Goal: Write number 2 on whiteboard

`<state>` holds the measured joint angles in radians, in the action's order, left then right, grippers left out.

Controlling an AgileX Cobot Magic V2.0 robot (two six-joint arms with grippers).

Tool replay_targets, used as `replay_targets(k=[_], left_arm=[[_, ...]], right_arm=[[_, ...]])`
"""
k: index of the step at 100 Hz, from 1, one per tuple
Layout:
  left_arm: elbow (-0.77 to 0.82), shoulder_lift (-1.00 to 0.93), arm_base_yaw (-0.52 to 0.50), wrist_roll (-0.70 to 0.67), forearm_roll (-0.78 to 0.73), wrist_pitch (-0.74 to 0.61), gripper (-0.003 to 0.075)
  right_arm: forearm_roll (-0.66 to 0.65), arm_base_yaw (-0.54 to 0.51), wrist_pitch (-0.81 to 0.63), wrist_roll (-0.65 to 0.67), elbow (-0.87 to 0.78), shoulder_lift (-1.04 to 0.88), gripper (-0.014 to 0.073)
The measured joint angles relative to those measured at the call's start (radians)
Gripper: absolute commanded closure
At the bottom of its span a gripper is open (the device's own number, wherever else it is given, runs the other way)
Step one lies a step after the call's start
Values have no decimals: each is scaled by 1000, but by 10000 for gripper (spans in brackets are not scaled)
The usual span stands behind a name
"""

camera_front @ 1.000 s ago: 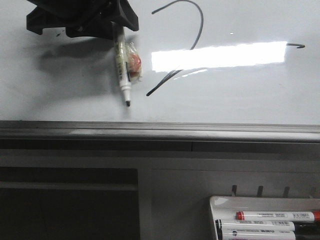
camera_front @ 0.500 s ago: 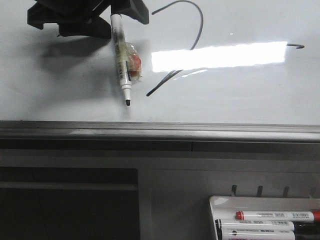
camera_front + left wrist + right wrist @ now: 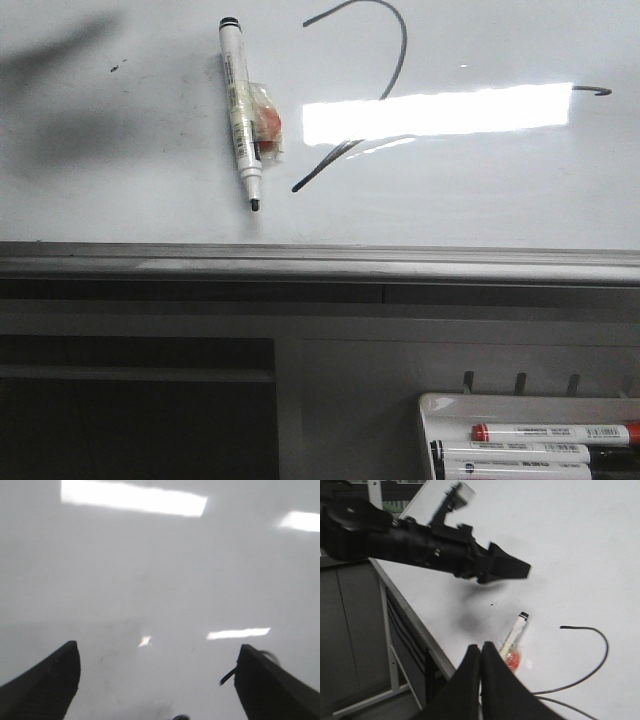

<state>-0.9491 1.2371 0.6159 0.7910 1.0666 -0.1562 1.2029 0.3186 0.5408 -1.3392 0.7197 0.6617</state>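
The number 2 (image 3: 400,70) is drawn in thin black line on the whiteboard (image 3: 500,200), its base crossing a bright glare. A white marker (image 3: 240,110) with a red taped piece lies loose on the board left of it, tip toward the near edge. My left gripper (image 3: 157,649) is open above bare board, holding nothing; the front view shows only its shadow. In the right wrist view the left arm (image 3: 420,545) hovers above the marker (image 3: 514,632) and the curved stroke (image 3: 600,640). My right gripper (image 3: 481,647) is shut and empty, near the board's edge.
A grey metal edge strip (image 3: 320,262) runs along the board's near side, with a dark frame and cabinet below. A small white tray (image 3: 440,410) at the lower right holds several markers (image 3: 550,433).
The left gripper let go of the marker and drew back out of the front view. The marker stays lying on the board where it was.
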Motion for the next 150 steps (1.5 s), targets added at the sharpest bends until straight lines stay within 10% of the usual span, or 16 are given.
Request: replay_targets(k=[32, 56, 150], left_arm=[[106, -461, -102, 0, -293, 265, 743], [346, -726, -212, 0, -362, 448, 741], [618, -867, -206, 0, -378, 426, 741]], right_arm=[[-114, -2, -118, 6, -115, -178, 665], [-39, -2, -367, 18, -369, -401, 667], [-26, -2, -329, 21, -440, -492, 667]])
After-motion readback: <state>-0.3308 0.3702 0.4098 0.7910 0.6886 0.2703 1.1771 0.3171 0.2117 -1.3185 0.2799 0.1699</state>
